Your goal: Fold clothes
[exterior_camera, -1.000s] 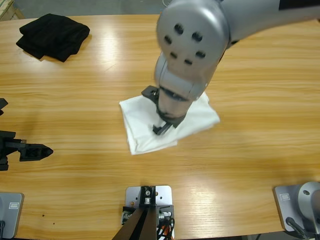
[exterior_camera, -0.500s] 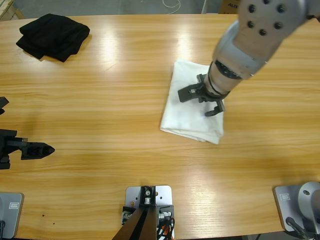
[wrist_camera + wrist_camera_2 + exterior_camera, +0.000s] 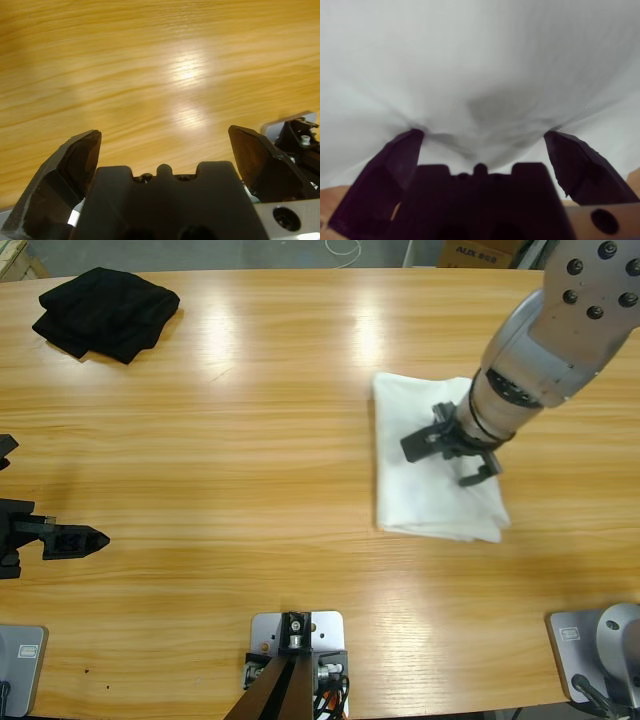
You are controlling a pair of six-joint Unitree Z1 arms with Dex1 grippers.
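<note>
Long wooden desk [image 3: 250, 440] with pale grain and soft glare patches, seen from above. Folded white T-shirt [image 3: 435, 465] lying flat right of centre, roughly rectangular. Right gripper [image 3: 455, 445] pressed down onto its upper middle, jaws spread wide, tips resting on the cloth, silver forearm reaching in from the upper right corner. Folded black garment [image 3: 105, 310] at the far upper left corner of the desk, well apart from the shirt. Left gripper [image 3: 60, 540] low at the left edge, pointing right over bare wood, near neither garment.

Left wrist view: bare desk [image 3: 160, 75] with two bright reflections, left gripper [image 3: 162, 145] with jaws spread apart and holding nothing.

Right wrist view: white T-shirt [image 3: 480, 60] filling nearly everything, puckered into shallow creases between the spread jaws of the right gripper [image 3: 480, 137], both tips pressing into the fabric, slivers of wood at the lower corners.
</note>
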